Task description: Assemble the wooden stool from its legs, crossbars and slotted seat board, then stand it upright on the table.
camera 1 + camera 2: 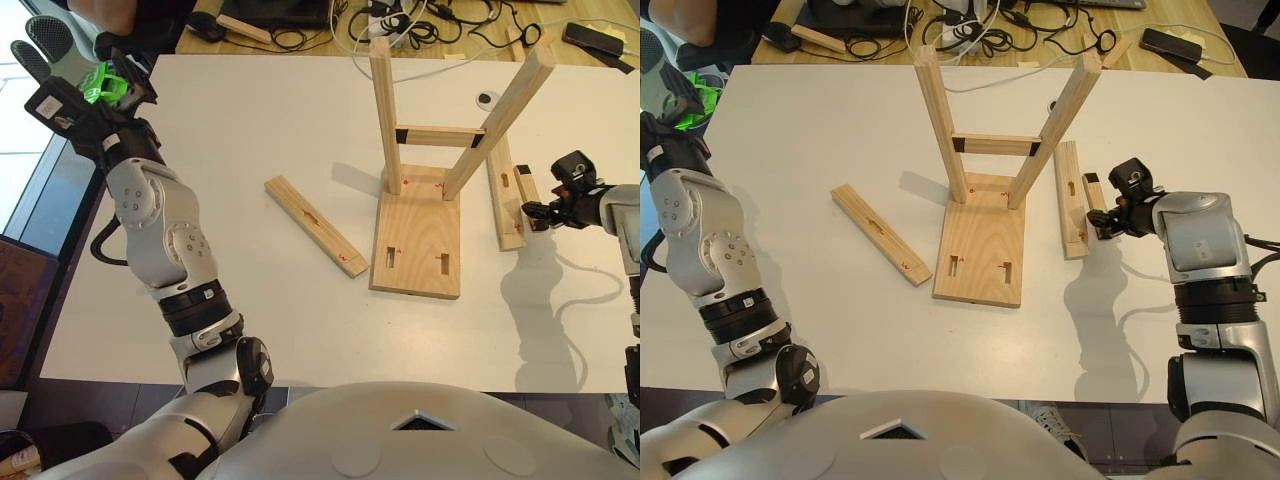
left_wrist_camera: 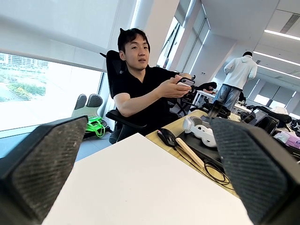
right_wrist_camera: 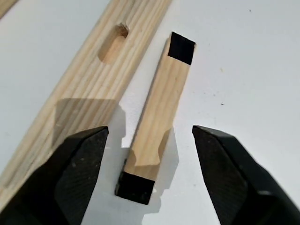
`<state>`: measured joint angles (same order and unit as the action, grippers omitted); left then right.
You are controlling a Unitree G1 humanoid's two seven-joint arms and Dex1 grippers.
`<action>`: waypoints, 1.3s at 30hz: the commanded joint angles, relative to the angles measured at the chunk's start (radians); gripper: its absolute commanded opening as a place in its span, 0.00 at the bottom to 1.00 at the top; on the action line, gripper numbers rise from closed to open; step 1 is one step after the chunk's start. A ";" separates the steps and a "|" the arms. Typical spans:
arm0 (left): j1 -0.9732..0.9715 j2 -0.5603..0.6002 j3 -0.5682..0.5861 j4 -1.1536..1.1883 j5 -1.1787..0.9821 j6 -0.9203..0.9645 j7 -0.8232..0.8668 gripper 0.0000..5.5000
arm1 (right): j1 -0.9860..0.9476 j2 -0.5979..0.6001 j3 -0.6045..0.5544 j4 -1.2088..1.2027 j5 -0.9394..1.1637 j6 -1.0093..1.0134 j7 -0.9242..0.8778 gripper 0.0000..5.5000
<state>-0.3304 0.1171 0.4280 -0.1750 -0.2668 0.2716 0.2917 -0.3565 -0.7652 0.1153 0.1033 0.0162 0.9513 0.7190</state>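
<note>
The seat board (image 1: pixel 420 235) lies flat on the desk (image 1: pixel 250 130), apparently so that legs can be dropped into its slots from above. Two upright legs (image 1: pixel 385 110) already stand in the far pair, tied together by a crossbar (image 1: pixel 440 136), while the two near slots (image 1: pixel 388 257) are empty. One loose leg (image 1: pixel 315 225) lies slantwise to the robot's left of the board, and a second loose leg (image 1: pixel 505 205) lies just beside the board on the right. Next to it rests a short crossbar (image 3: pixel 157 117) with black ends. The right tool (image 3: pixel 147 136) hangs over it, fingers apart, one on each side and clear of the wood, a stance that looks set for closing across the bar's narrow width. The left tool (image 2: pixel 147 129), also spread wide and holding nothing, is raised near the desk's far left corner, probably parked out of the way.
</note>
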 commanded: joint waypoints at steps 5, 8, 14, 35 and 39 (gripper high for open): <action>-0.001 -0.003 -0.001 0.001 0.001 0.016 0.004 0.87 | 0.028 -0.025 0.015 -0.065 0.002 0.011 0.004 0.60; 0.003 -0.005 0.001 -0.001 0.002 0.016 0.007 0.87 | 0.003 -0.016 -0.001 -0.038 -0.024 -0.031 -0.046 0.60; 0.002 -0.013 0.003 -0.008 -0.002 0.016 0.012 0.87 | -0.014 0.036 -0.063 0.017 0.034 0.115 -0.082 0.60; 0.004 -0.012 0.009 -0.016 -0.010 0.025 0.009 0.87 | -0.073 0.159 -0.185 0.194 0.129 0.476 -0.241 0.38; 0.003 -0.016 0.012 -0.014 -0.009 0.020 0.014 0.87 | -0.076 0.161 -0.194 0.184 0.137 0.494 -0.262 0.24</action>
<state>-0.3281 0.1003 0.4353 -0.1828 -0.2792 0.2898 0.2985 -0.4701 -0.6341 -0.0866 0.2678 0.1366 1.4012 0.4658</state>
